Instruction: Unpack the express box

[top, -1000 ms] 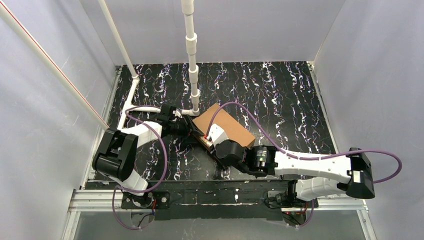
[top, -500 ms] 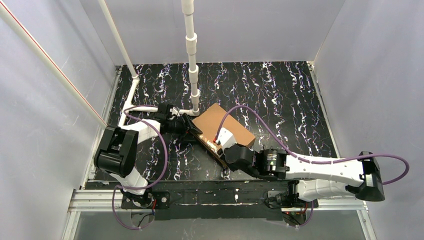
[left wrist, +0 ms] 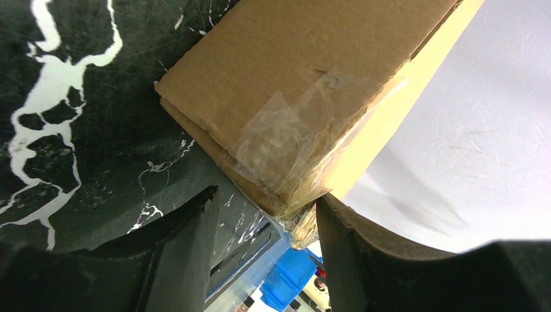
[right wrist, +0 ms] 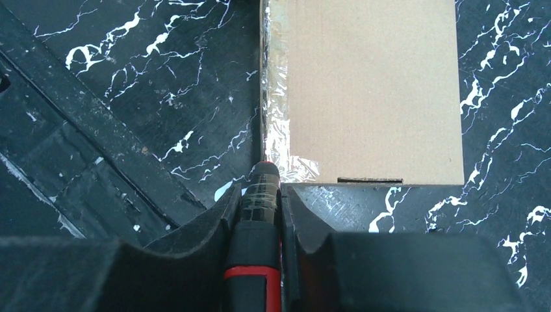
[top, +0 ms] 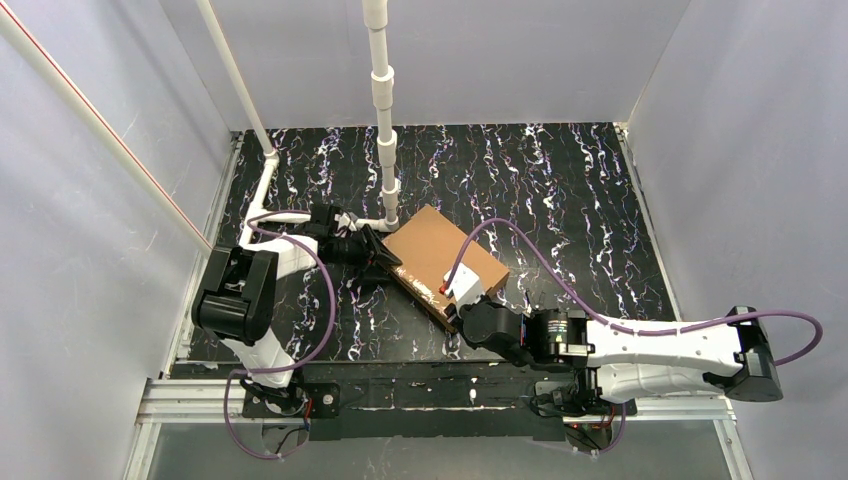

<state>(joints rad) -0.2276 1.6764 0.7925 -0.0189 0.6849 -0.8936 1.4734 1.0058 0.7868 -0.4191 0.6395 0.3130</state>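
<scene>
- Worktop (top: pixel 560 190): black, white-veined, carries everything.
- express box (top: pixel 440 255): brown cardboard, lies mid-worktop, edges taped.
- left claw (left wrist: pixel 265 196): fingers apart, taped box corner between them.
- right claw (right wrist: pixel 262 190): clamped on red-black tool (right wrist: pixel 256 221), tip at box's taped edge near a corner.

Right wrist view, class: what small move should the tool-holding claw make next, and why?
Probably lift the red-and-black pen-shaped tool away from the clear tape strip sealing the flat brown cardboard express box: the right claw grips it, tip at the seam's near corner, lid closed.
</scene>
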